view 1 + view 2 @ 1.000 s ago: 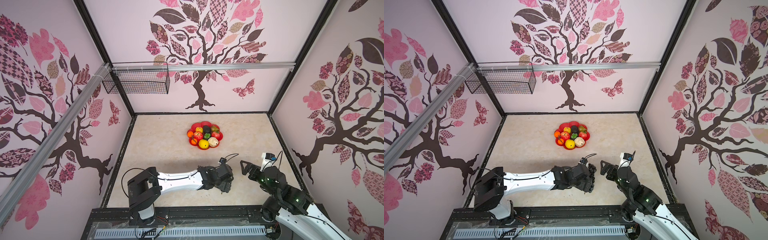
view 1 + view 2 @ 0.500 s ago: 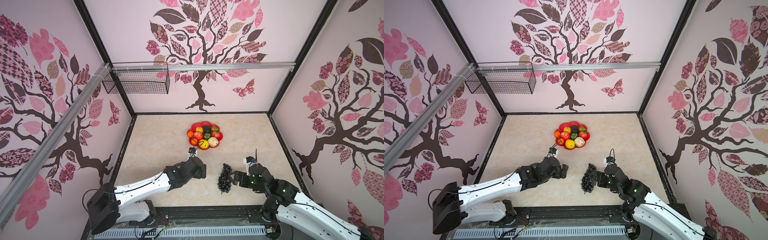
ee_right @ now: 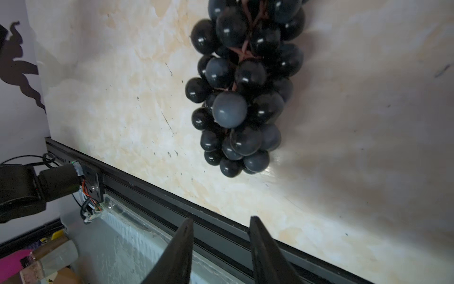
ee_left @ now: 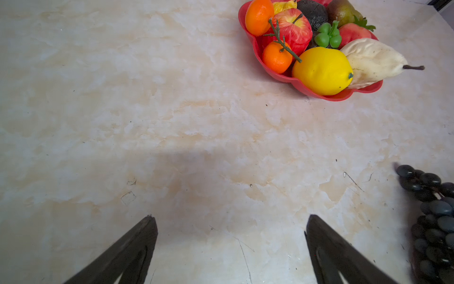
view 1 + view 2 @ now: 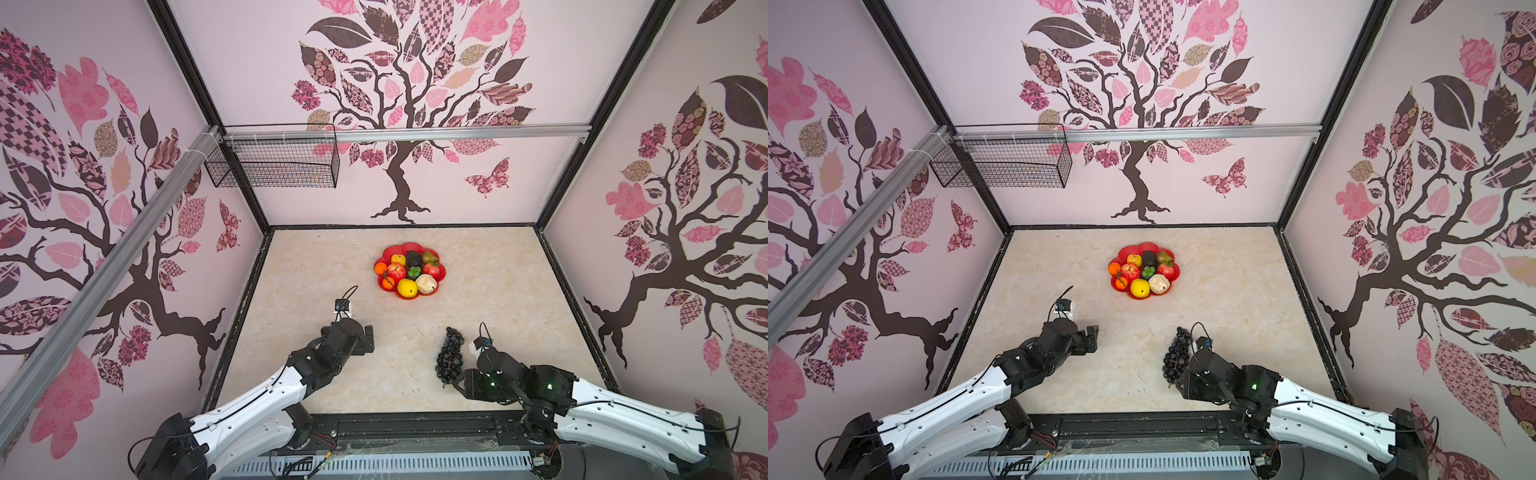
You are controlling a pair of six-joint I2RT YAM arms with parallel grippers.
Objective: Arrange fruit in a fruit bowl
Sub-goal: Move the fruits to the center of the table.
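The red scalloped fruit bowl (image 5: pixel 441 272) (image 5: pixel 1177 272) (image 4: pixel 277 76) stands mid-table, filled with fruit: a yellow lemon (image 5: pixel 407 287) (image 4: pixel 321 70), a red apple (image 5: pixel 397 272), two oranges and a cream piece (image 5: pixel 427 283) among them. A dark grape bunch (image 5: pixel 449 357) (image 5: pixel 1177 353) (image 3: pixel 240 86) (image 4: pixel 432 216) lies on the table near the front. My right gripper (image 5: pixel 453 380) (image 3: pixel 221 218) sits just beside the bunch's near end, its jaws narrowed but apart, holding nothing. My left gripper (image 5: pixel 365 338) (image 4: pixel 231 217) hovers wide open over bare table, left of the grapes.
A black wire basket (image 5: pixel 274 166) hangs on the rail at the back left. The table's black front edge (image 3: pixel 221 214) runs on the near side of my right fingertips. Walls close in the table on three sides.
My left arm has swung back to the left, off the front middle, leaving the grape bunch on the table. My right arm has come down beside the bunch and its jaws have narrowed.
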